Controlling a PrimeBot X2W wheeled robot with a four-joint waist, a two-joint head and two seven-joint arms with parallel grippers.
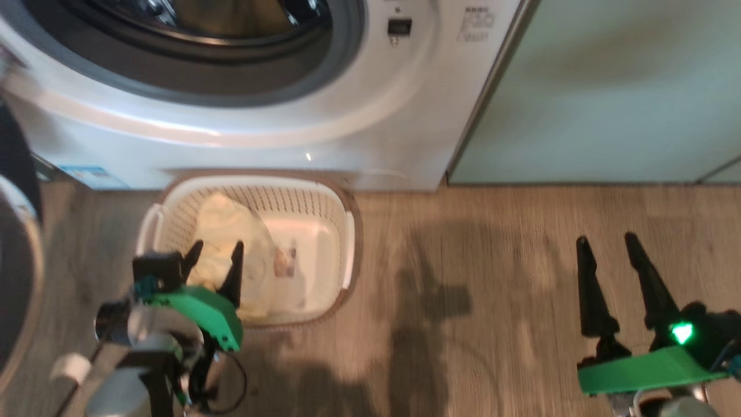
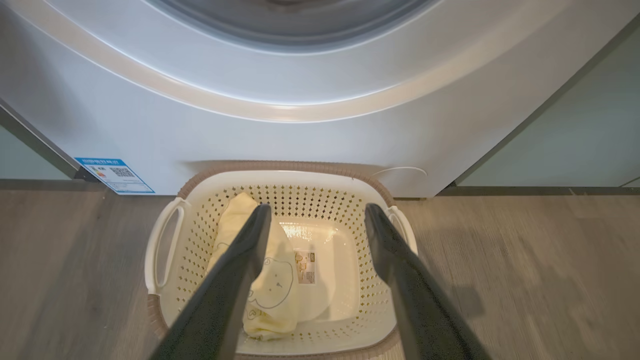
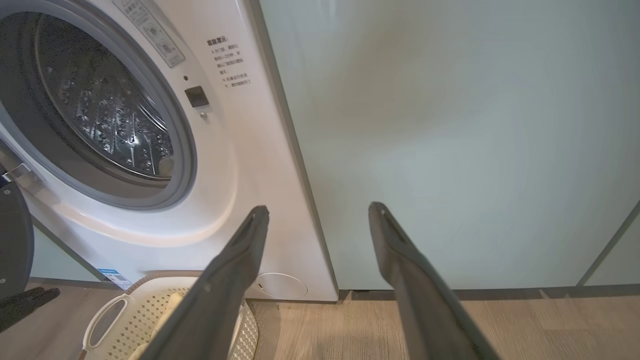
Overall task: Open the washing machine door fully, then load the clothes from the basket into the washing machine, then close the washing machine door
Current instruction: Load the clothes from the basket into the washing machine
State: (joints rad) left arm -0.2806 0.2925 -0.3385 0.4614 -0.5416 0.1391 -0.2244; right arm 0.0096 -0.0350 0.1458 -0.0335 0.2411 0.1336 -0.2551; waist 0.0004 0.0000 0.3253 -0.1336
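Door: the washing machine door point(image 1: 14, 272) stands swung out to the left of the washing machine point(image 1: 359, 133), well clear of the round opening. The opening step looks done, though whether the door is at its full swing cannot be told.
Drum: the steel drum point(image 3: 105, 115) is open to view. A small pale patch sits at its lower lip, too unclear to call a garment, so how much is loaded cannot be judged.
Basket: the basket point(image 2: 280, 166) stands on the floor point(image 1: 492, 260) close against the washer's front, below the opening.
Clothes: the clothes point(image 2: 272, 295) are in the basket. A pale yellow garment with bear faces lies along the left side of the bottom, beside the label, and the right side of the bottom is bare.
Left pincer: the left pincer point(image 1: 217, 246) hovers above the basket, fingers wide apart and holding nothing. In its wrist view the left finger lies across the garment.
Right pincer: the right pincer point(image 1: 606, 238) hangs over bare floor well to the right of the basket, wide and empty, facing the pale green cabinet point(image 3: 450, 150).
Stage: loading, judged from the open door and the garment in the basket.
Left to do: grasp the garment, carry it into the drum, then shut the door.
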